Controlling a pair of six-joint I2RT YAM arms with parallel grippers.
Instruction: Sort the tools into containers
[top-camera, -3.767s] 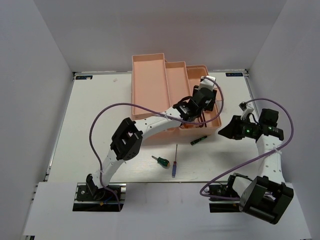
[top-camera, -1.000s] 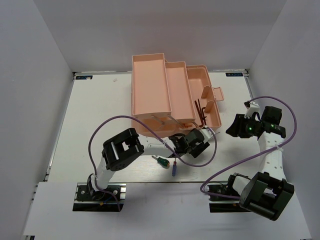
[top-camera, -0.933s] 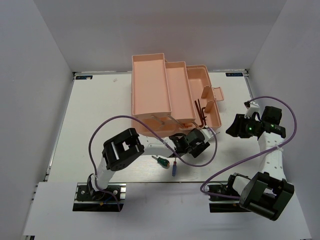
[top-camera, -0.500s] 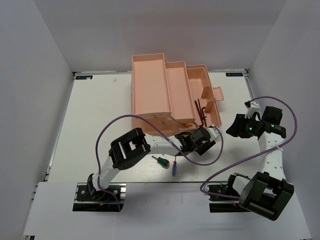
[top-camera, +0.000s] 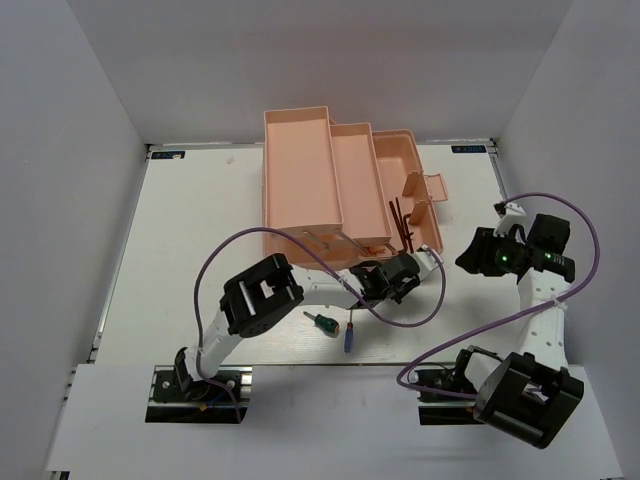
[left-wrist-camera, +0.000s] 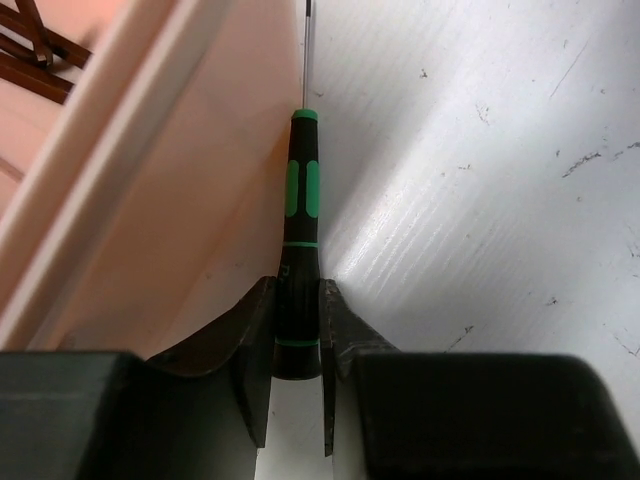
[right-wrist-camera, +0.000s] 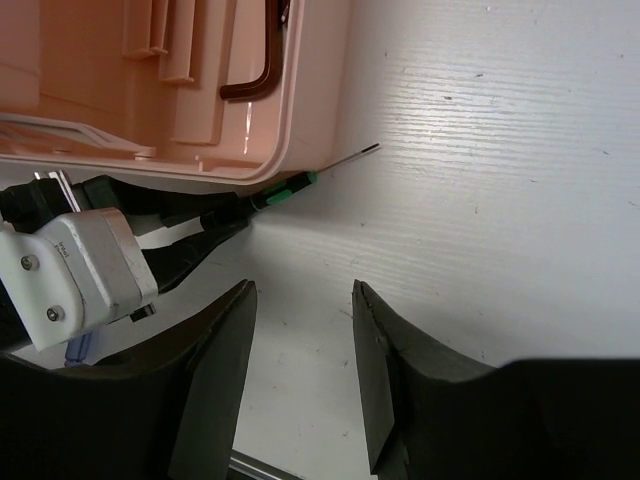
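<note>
Top view: the left tool (top-camera: 405, 268) sits at mid-frame, just below the lower right corner of the toolbox (top-camera: 300, 180). The thin screwdriver it works on is too small to pick out here. Black hex keys (top-camera: 402, 222) lie in the box's right compartment. A stubby screwdriver (top-camera: 321, 322) and a blue screwdriver (top-camera: 348, 335) wait on the counter (top-camera: 180, 250) below the forearm. The left arm folds at its elbow and runs rightward along the box's near wall; the right arm stands at the right edge, with the right tool (top-camera: 470, 258) pointing left, apart from the box.

Left wrist view: the fingers are closed on the butt end of the thin screwdriver (left-wrist-camera: 301, 200); its handle and shaft run up the frame, lying on the counter hard against the pink wall. I judge the step in hand to be lifting it clear. Since the hold is at the very end, the long front part may droop or swing, so the grip should stay firm and the move slow. It would be best drawn off the wall first, then raised above the rim before swinging over a compartment — otherwise the shaft may catch the edge.

Right wrist view: the right tool's fingers (right-wrist-camera: 215, 370) stand wide apart and empty above bare counter. The screwdriver's tip pokes out past the box corner at upper centre, and one hex key shows inside the box at the top.
</note>
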